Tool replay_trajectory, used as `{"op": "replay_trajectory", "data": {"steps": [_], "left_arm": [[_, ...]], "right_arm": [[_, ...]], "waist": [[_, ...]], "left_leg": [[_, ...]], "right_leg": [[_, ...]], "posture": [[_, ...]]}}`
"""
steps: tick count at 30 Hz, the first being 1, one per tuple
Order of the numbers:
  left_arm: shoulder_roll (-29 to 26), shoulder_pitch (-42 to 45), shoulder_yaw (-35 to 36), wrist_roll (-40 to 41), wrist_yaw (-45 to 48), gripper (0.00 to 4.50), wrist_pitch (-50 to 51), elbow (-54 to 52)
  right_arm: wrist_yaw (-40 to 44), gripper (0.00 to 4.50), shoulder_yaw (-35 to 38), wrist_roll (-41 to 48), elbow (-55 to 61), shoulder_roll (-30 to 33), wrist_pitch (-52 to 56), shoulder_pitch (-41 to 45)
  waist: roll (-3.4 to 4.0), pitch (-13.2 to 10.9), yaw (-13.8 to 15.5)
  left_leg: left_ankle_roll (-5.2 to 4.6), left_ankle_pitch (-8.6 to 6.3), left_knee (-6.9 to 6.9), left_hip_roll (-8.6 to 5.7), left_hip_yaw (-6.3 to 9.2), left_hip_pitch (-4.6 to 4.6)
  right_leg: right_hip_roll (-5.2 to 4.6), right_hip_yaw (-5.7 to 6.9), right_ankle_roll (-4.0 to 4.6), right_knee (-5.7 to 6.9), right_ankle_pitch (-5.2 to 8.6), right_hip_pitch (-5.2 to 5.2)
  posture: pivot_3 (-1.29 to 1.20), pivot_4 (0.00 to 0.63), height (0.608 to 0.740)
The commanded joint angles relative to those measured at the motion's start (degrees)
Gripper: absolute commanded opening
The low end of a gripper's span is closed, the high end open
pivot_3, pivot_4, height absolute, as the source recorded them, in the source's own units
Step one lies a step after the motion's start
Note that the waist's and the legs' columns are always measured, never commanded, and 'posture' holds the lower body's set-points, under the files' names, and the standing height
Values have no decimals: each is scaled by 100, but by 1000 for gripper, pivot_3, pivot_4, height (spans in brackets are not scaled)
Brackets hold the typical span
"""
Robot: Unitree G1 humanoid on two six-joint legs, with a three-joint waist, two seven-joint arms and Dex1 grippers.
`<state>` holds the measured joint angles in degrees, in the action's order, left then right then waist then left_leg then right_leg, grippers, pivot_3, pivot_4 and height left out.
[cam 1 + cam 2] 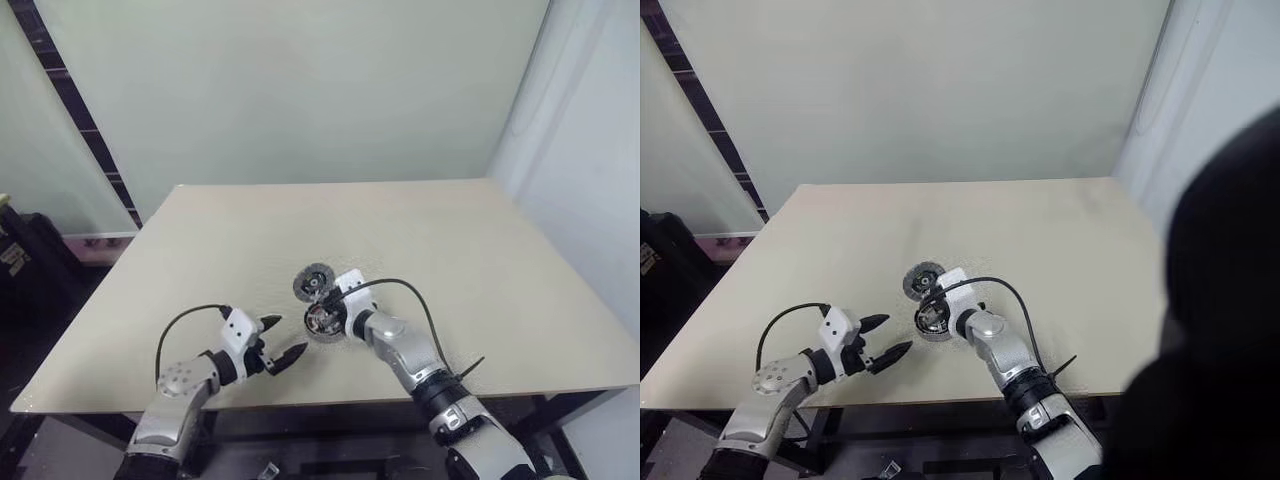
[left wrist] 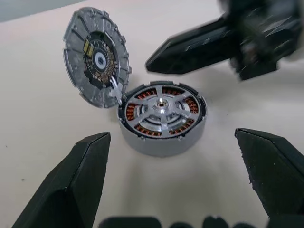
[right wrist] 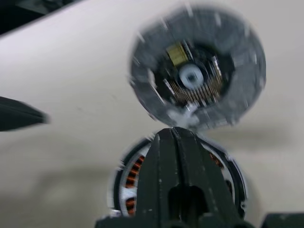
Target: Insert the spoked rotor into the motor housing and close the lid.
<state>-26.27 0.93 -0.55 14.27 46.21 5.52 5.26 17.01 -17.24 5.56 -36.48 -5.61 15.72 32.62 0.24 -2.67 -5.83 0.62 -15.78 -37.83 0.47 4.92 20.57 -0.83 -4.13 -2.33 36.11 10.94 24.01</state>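
- The left pincer [image 1: 283, 355] rests low on the desk [image 1: 480, 260], pointing toward the parts, its two black fingers spread wide and released, grasping nothing.
- The right pincer [image 3: 173, 137] reaches in from the right, angled down over the motor housing [image 2: 161, 118], fingers clenched together with nothing between them.
- One spoked rotor [image 2: 161, 105] sits inside the housing, within the copper windings.
- One lid [image 2: 96, 54] stands tilted open, its rim touching the housing's edge.
- One housing, mid-desk.
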Motion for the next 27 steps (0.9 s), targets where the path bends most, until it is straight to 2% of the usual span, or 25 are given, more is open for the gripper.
{"op": "replay_trajectory", "data": {"steps": [1,4,7,12,15,18,22,27], "left_arm": [[-69,5,167,60,-30,4500,-102,-202],[-65,-33,180,69,-62,4500,-97,-240],[-64,-63,188,72,-77,4500,-100,-244],[-30,-30,171,54,-72,4500,-111,-178],[-6,26,148,44,-53,4500,-129,-114],[15,78,129,31,-28,4500,-148,-49],[31,136,104,20,17,4500,-163,36],[46,189,83,17,52,4500,-160,96]], "right_arm": [[41,20,3,-279,-746,-63,-355,93],[237,20,-74,-424,-987,-55,-440,2],[341,20,86,-348,-737,-84,-451,-30],[566,20,287,-222,77,-45,-315,97],[843,20,161,-340,581,142,19,202],[1282,602,-130,-540,1139,508,525,339],[1854,1996,-515,-770,1808,1060,956,509],[2428,3773,-1038,-1184,2199,1627,1008,711]], "waist": [[1,0,-2],[0,5,-8],[1,5,-13],[3,3,-11],[3,2,-9],[3,3,-3],[2,3,8],[2,3,12]], "left_leg": [[0,0,2,0,2,1],[0,0,2,1,1,-16],[0,-1,7,2,0,-74],[0,-1,5,4,2,-81],[0,-1,4,4,1,-74],[0,-1,6,3,2,-69],[0,-1,6,1,3,-62],[0,-1,7,2,4,-62]], "right_leg": [[0,1,0,0,0,1],[1,0,0,2,0,-12],[1,1,9,-2,7,-64],[2,2,11,4,8,-67],[2,1,10,6,8,-58],[2,2,5,2,5,-55],[1,3,5,-3,5,-52],[1,7,9,-3,7,-51]], "posture": [[0,0,740],[0,0,740],[0,0,740],[0,0,740],[0,0,740],[0,0,740],[0,0,740],[0,0,740]]}}
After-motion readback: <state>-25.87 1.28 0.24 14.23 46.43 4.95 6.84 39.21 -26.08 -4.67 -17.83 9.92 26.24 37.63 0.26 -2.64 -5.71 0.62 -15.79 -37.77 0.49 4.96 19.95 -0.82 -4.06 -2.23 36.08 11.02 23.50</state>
